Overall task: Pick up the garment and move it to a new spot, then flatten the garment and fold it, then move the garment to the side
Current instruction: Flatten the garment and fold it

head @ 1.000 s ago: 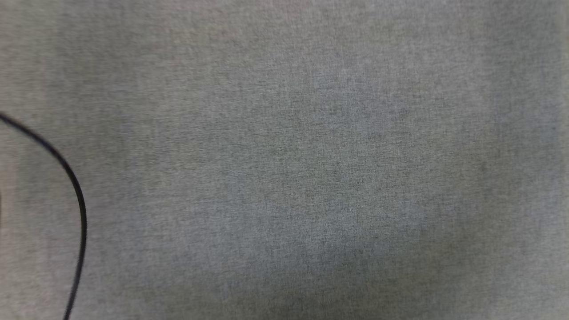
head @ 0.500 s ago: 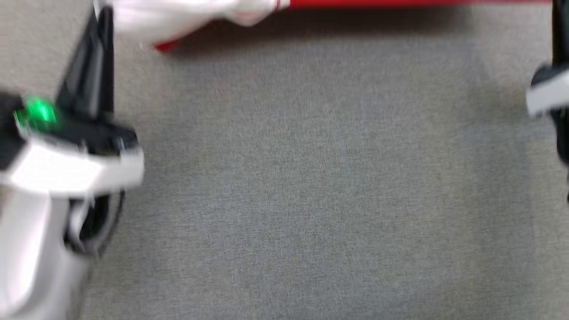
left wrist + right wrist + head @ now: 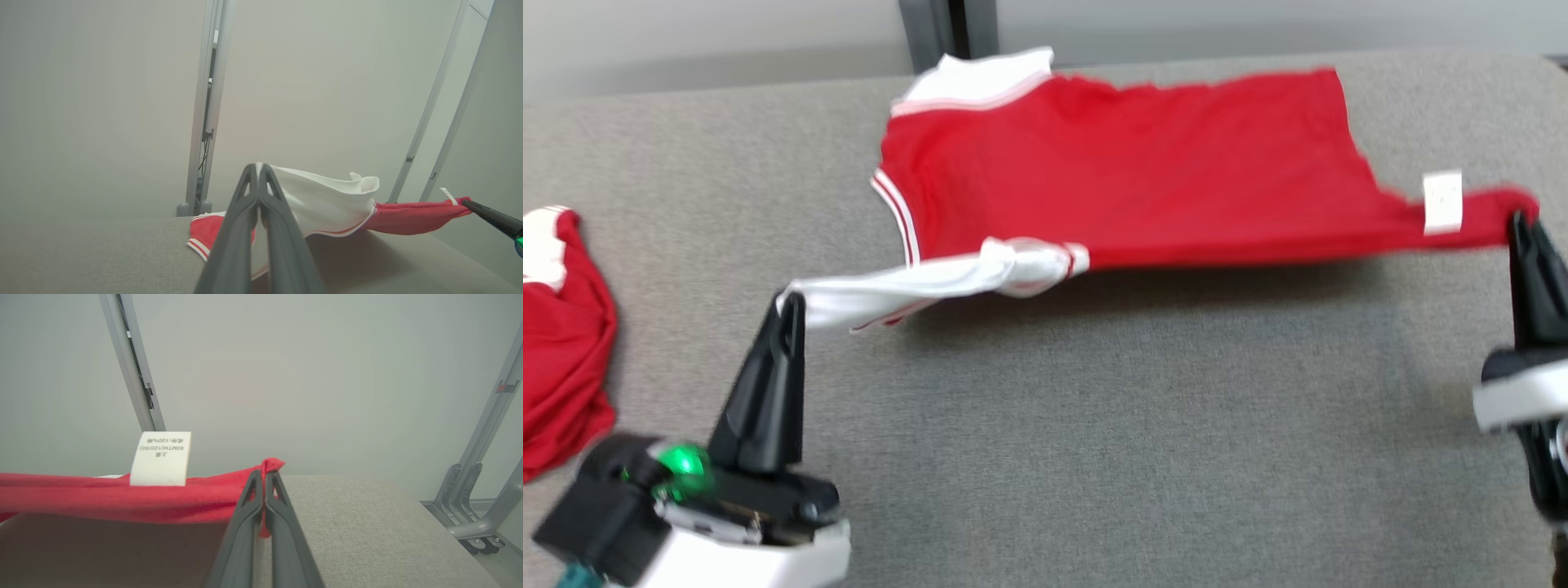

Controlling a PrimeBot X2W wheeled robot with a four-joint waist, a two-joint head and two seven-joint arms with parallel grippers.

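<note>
A red garment [image 3: 1127, 171] with white striped trim is stretched across the back of the grey table [image 3: 1094, 425], its near edge lifted off the surface. My left gripper [image 3: 788, 306] is shut on its white sleeve [image 3: 915, 282], seen close up as white cloth [image 3: 327, 200] beyond the tips [image 3: 258, 169]. My right gripper [image 3: 1519, 224] is shut on the red hem corner [image 3: 271, 465], next to a white care label [image 3: 160, 458] that also stands up in the head view [image 3: 1442, 201].
A second red and white garment [image 3: 560, 343] lies crumpled at the table's left edge. A pale wall with a grey metal post [image 3: 947, 28] runs behind the table. Grey frame legs [image 3: 478, 498] stand off the table's right end.
The head camera has swung up: a second ago it showed bare grey cloth and a black cable, then blurred grippers, and now the whole stretched garment with both grippers holding it.
</note>
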